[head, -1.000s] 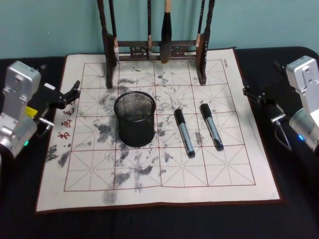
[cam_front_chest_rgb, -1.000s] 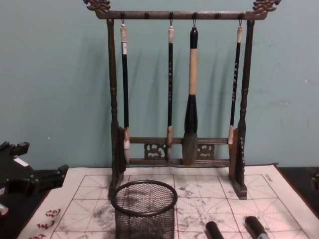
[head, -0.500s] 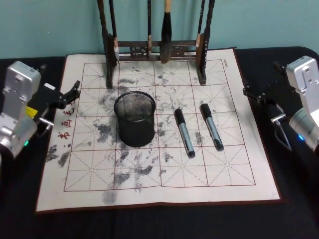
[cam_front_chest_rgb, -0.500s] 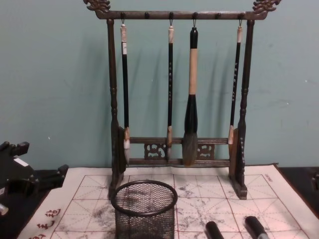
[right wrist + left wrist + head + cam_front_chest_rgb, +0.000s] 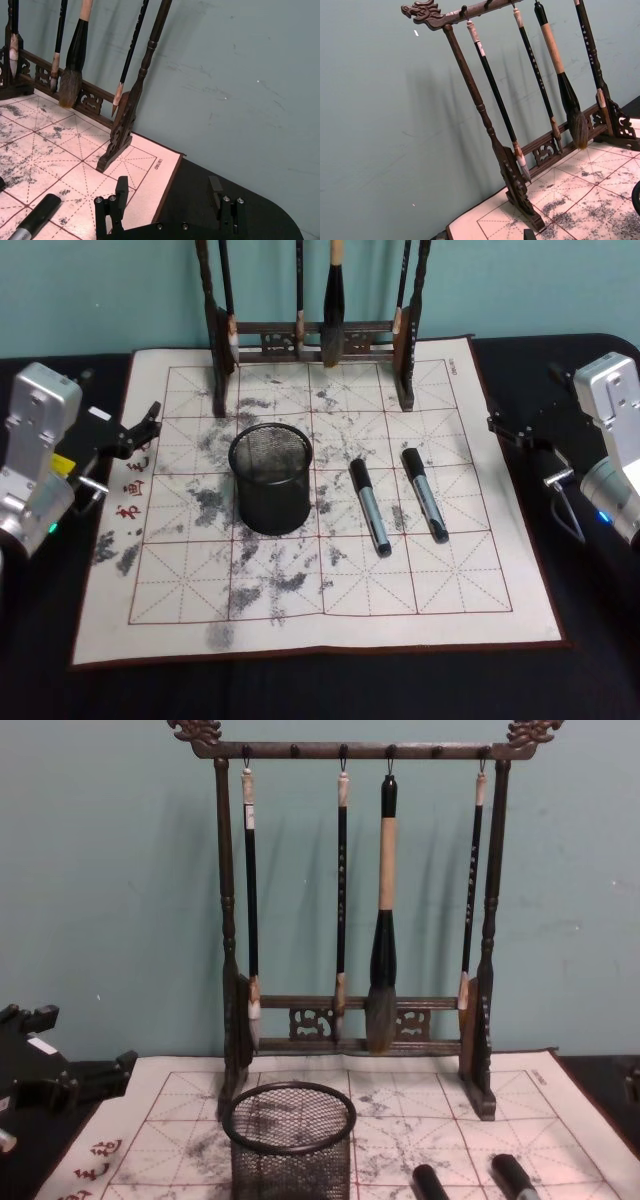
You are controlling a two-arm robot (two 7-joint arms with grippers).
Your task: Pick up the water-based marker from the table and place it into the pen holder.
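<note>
While the arms are sitting at opposite sides of the table (image 5: 300, 695), the left gripper (image 5: 137, 430) & right gripper (image 5: 168, 189) are both standing wide open, w/ nothing between the fingers. One marker (image 5: 369, 506) is lying on the mat (image 5: 420, 590) right of the pen holder (image 5: 271, 480), a second marker (image 5: 424, 493) beside it, not touching.

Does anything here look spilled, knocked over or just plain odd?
Only the mat looks messy: grey ink smudges blotch its grid, thickest around the pen holder. The holder stands upright, two markers lie flat beside it, brushes hang straight. The left gripper and right gripper sit at the mat's sides.
</note>
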